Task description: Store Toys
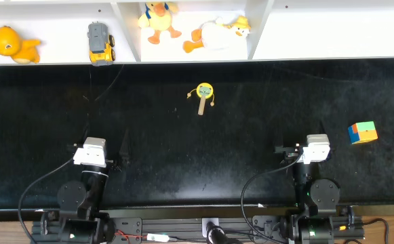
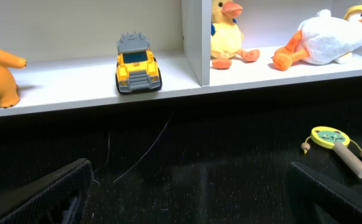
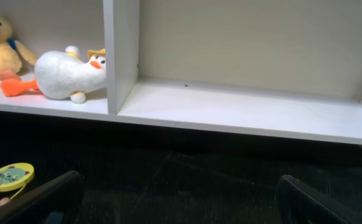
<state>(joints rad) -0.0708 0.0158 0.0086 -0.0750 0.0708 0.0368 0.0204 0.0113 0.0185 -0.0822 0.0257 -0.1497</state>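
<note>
Left gripper (image 2: 190, 171): raised and close to its own arm, fingers spread wide, holding nothing.
Right gripper (image 3: 179, 183): just the same, fingers spread wide with nothing between them.
Table (image 1: 264, 169): black and flat, with two toys lying loose on it.
Cube (image 1: 363, 132): a small block of many colours, out on the right side of the table, near the right arm but not touching anything.
Rattle (image 1: 203, 95): a little yellow-green drum on a wooden stick (with beads on strings), lying flat near the middle, closer to the shelf and well apart from the cube.
Shelf (image 1: 319, 41): white, along the far side of the table, split into parts by walls.
Toys put away: an orange dinosaur-like toy and a yellow truck (image 1: 100, 44) in the left part; a fluffy yellow duck (image 1: 159, 20) and a white goose (image 1: 217, 34) in the middle part.
Step now: I think this is the start of a pick-up, as no toy is grabbed yet.
Next move: the right arm looks best for the cube. It must reach out, come down with a finger on each side, then squeeze. The rattle is thin, so the fingers must go very low for it.
</note>
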